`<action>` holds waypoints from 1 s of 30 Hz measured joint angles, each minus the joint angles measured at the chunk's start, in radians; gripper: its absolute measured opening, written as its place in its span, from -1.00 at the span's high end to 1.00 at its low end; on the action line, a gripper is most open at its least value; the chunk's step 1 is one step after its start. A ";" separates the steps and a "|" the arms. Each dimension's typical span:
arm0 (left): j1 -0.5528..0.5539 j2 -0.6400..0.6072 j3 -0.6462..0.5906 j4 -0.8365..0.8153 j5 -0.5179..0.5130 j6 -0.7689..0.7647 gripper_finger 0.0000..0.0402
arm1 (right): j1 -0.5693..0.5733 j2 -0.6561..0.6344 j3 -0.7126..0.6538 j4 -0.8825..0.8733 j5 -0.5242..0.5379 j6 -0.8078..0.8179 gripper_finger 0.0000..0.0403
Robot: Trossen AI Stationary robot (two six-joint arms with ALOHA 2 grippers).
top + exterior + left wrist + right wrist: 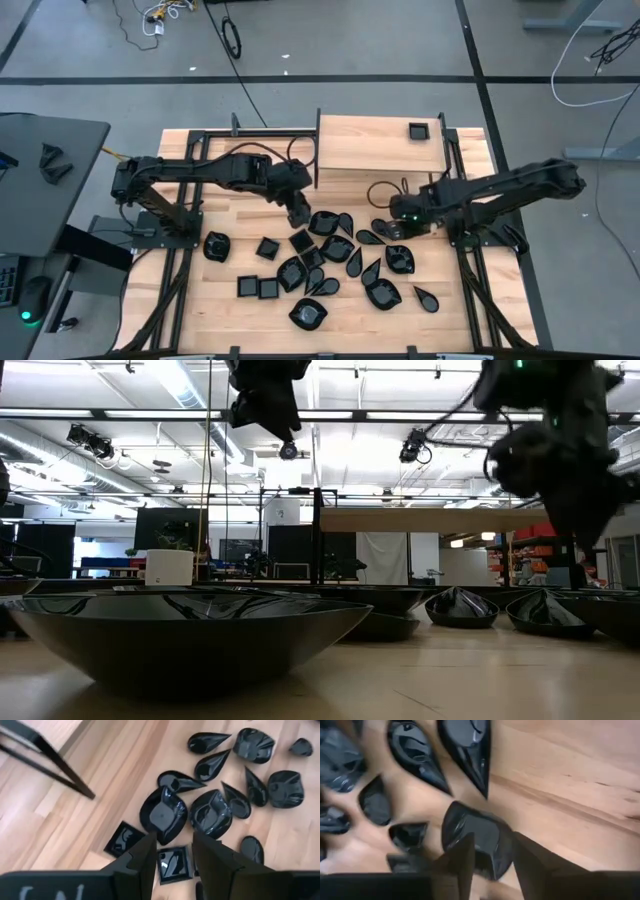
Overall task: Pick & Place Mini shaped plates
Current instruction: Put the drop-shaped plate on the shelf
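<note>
Light wooden surface, raised wooden box carrying one square black dish, mini shaped plates scattered empty at centre, left gripper fingers parted above them, right gripper fingers spread astride a rounded dish, grasp unclear

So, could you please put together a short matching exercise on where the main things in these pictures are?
Things:
1. left tool
2. right tool
3. lone square plate
4. raised wooden platform

Places:
A. on the raised platform
B. at the table's far edge
C. over the right side of the plate cluster
D. over the left side of the plate cluster

Pairs: 1-D, 2-C, 3-A, 4-B
</note>
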 joint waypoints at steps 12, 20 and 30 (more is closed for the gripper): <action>0.000 0.000 0.000 0.057 0.003 0.015 0.34 | -0.006 0.000 -0.271 0.471 0.076 0.111 0.36; 0.000 0.000 0.000 0.092 0.002 0.014 0.34 | -0.006 0.000 -0.310 0.538 0.124 0.130 0.61; 0.001 0.000 0.000 0.107 0.003 0.014 0.34 | -0.006 -0.003 -0.301 0.596 0.135 0.042 0.97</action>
